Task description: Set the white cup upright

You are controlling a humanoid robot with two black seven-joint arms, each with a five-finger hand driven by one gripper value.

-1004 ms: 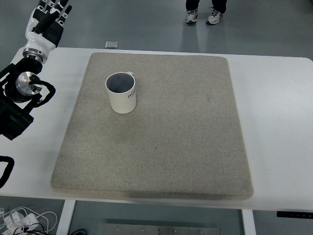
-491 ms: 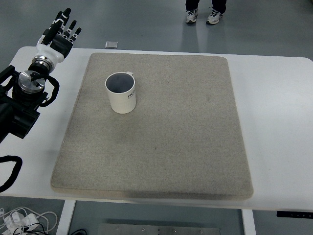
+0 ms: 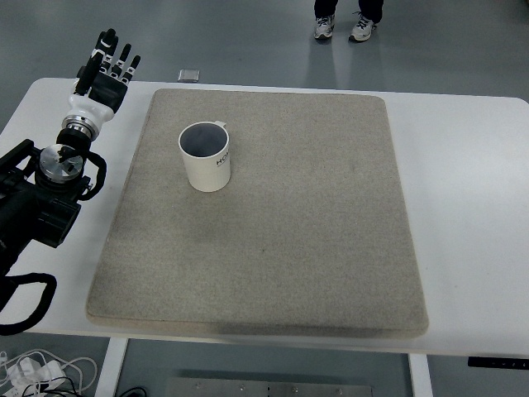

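With the white mug [image 3: 205,157] already standing upright on the grey mat [image 3: 273,248], we judge our empty, open-fingered left hand [image 3: 103,70] over the counter [image 3: 471,207] could topple it if swung inward.

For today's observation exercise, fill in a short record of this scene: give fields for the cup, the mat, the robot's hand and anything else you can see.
cup: white mug, upright, mouth up, on the mat's far left part
mat: grey square mat on the white table
left hand: left hand over the table's far left corner, fingers spread, holding nothing, apart from the mug
right arm: not in view
beyond the table: small grey square object on the floor; a person's shoes
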